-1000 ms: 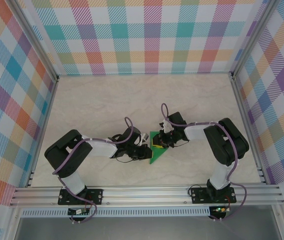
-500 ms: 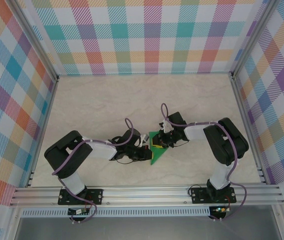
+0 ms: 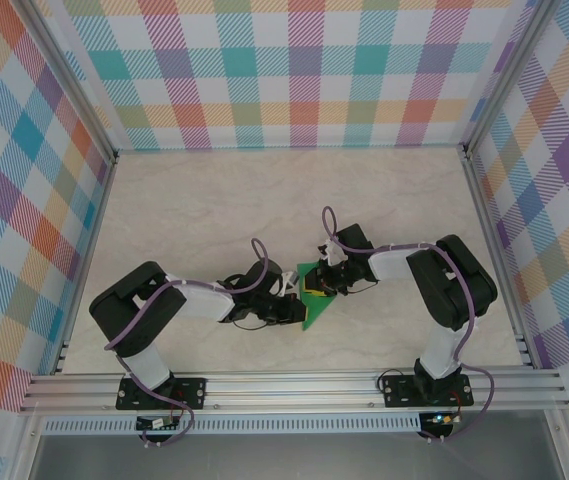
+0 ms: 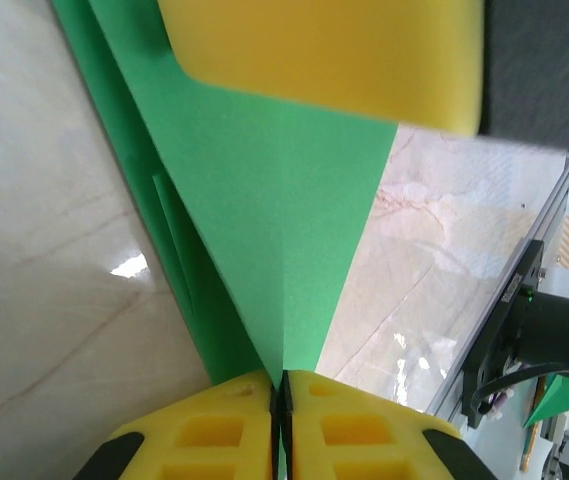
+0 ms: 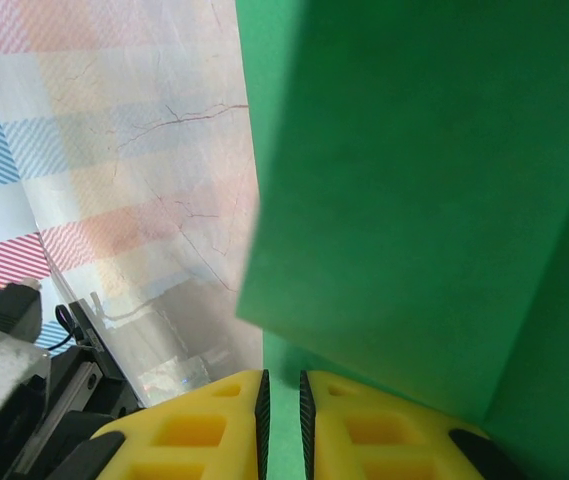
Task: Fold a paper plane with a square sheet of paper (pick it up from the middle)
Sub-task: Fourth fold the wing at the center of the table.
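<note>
Likely, with the left jaws pinched shut on the paper (image 3: 313, 313), uneven pulling could tear it or skew the crease.

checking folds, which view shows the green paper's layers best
Left wrist: the folded green paper shows layered edges and a crease entering the left gripper. Top external gives a small green wedge; right wrist, a blurred flap.

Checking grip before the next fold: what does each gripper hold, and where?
Only one pinches the green paper: left gripper at its narrow pointed end, right gripper part open over the wider far end.
</note>
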Controlling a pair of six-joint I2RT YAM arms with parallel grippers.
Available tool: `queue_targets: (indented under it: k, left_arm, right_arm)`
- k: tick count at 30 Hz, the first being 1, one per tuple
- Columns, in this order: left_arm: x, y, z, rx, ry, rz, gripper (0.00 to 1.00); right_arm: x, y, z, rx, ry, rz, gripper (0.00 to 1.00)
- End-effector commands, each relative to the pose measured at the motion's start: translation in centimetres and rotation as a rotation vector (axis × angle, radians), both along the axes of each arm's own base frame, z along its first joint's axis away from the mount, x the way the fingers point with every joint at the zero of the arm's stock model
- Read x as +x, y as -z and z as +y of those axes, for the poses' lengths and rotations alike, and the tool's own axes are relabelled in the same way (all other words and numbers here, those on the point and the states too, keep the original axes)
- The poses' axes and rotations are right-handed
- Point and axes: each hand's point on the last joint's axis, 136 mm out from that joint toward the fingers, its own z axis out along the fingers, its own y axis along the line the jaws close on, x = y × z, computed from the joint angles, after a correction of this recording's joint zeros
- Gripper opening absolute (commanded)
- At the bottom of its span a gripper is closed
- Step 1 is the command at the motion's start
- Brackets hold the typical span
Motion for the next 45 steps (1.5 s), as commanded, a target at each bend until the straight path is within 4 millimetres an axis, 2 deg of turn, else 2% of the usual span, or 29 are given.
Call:
queue_targets:
  k: [1, 6, 9, 14, 19, 24, 26, 29, 31, 34, 36, 39, 42, 45]
  left_arm:
    - [-1.9, 0.1, 0.2, 0.003, 0.043, 0.049, 0.11]
    - [-2.2, 0.0, 0.0, 0.004, 0.052, 0.047, 0.09]
    - [-2.4, 0.5, 0.1, 0.016, 0.053, 0.057, 0.04]
    - [-3.0, 1.6, 0.3, 0.052, 0.063, 0.086, 0.04]
    - [-2.9, 1.5, 0.3, 0.067, 0.050, 0.079, 0.11]
    - [-1.8, -0.3, 1.0, 0.075, -0.027, 0.020, 0.26]
    - [-1.1, -1.4, 1.8, 0.078, -0.091, -0.020, 0.34]
    - [-0.2, -2.5, 4.0, 0.104, -0.215, -0.076, 0.39]
    - [0.5, -3.4, 5.8, 0.134, -0.303, -0.116, 0.39]
    - [1.5, -4.3, 8.9, 0.199, -0.452, -0.166, 0.33]
    - [1.9, -5.2, 9.8, 0.186, -0.509, -0.191, 0.33]
    - [2.0, -6.6, 9.0, 0.116, -0.505, -0.203, 0.36]
    - [2.0, -7.5, 6.4, 0.046, -0.424, -0.181, 0.35]
    - [2.1, -8.0, 3.2, -0.010, -0.336, -0.148, 0.29]
  right_arm:
    - [-1.5, 4.8, -2.4, -0.158, 0.022, 0.064, 0.19]
    - [-1.6, 5.0, -2.4, -0.162, 0.022, 0.068, 0.19]
    - [-1.7, 5.1, -2.4, -0.163, 0.023, 0.071, 0.19]
    - [-1.8, 5.3, -2.5, -0.167, 0.023, 0.077, 0.19]
    - [-2.0, 5.7, -2.7, -0.177, 0.022, 0.083, 0.19]
    - [-2.2, 5.8, -2.8, -0.176, 0.014, 0.081, 0.18]
    - [-2.2, 5.7, -2.8, -0.177, 0.011, 0.078, 0.18]
    - [-2.1, 5.7, -2.6, -0.172, 0.010, 0.080, 0.18]
    - [-2.1, 5.6, -2.6, -0.171, 0.011, 0.078, 0.18]
    - [-2.0, 5.4, -2.5, -0.166, 0.009, 0.076, 0.18]
    - [-2.0, 5.4, -2.5, -0.163, 0.009, 0.076, 0.18]
    - [-1.9, 5.3, -2.5, -0.163, 0.011, 0.077, 0.18]
    - [-2.0, 5.5, -2.6, -0.174, 0.015, 0.081, 0.18]
    - [-1.9, 5.7, -2.8, -0.194, 0.025, 0.083, 0.18]
